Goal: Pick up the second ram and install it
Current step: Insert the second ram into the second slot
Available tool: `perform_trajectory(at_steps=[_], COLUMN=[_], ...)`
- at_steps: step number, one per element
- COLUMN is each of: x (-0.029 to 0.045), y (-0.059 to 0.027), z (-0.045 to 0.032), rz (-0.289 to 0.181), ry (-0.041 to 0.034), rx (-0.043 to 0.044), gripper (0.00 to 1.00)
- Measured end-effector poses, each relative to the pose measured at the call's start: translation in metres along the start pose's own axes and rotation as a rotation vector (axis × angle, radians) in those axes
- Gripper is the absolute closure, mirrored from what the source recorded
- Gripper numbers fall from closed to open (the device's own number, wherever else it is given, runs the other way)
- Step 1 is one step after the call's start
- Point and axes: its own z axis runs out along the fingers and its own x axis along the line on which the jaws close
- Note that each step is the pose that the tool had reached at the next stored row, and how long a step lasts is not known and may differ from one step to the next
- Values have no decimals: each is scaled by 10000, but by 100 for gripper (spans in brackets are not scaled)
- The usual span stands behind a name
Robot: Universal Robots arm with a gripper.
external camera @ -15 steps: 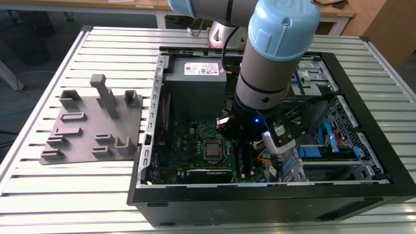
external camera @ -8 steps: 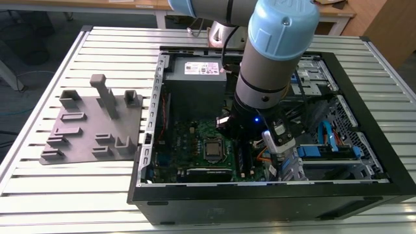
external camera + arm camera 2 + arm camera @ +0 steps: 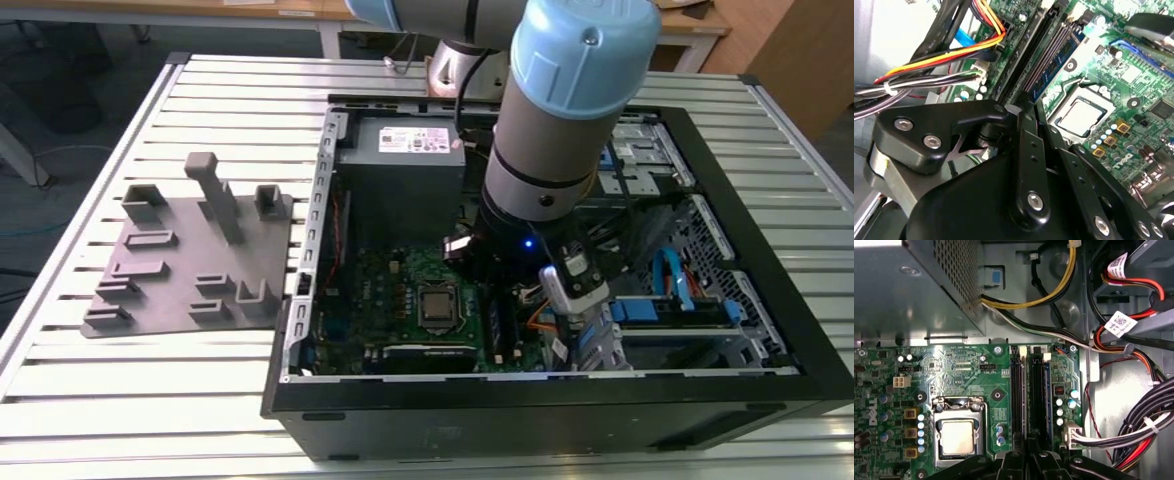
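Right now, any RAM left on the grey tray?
No: in the exterior view the grey tray on the table shows just its own upright posts and slots, with no circuit strip standing in them.

Long, narrow dark blue-green second ram (image 3: pixel 1046 395) standing on edge in a motherboard slot beside the processor socket, also seen in the second wrist view (image 3: pixel 1056 65).
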Motion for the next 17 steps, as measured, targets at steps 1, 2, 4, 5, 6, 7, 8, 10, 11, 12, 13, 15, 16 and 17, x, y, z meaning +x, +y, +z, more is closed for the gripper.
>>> perform_trajectory(at_steps=[1, 2, 4, 5, 6, 7, 8, 10, 11, 12, 13, 15, 16, 17], x=[0, 0, -1, -1, 0, 0, 0, 0, 0, -1, -1, 0, 0, 0], y=[-3, -5, -6, -6, -7, -7, -7, -7, -6, -6, -4, 0, 3, 5], z=[-1, -1, -1, -1, -1, -1, -1, 1, 3, 6, 8, 15, 19, 22], rz=[-9, -24, -51, -62, -73, -80, -88, -100, -103, -106, -108, -111, -113, -114], ry=[0, 1, 2, 2, 3, 4, 4, 5, 5, 5, 5, 6, 5, 5], rx=[2, 2, 0, 0, 0, 1, 2, 2, 1, -1, -1, -2, -5, -7], gripper=[89, 89, 89, 89, 89, 89, 89, 89, 89, 89, 89, 89, 89, 89])
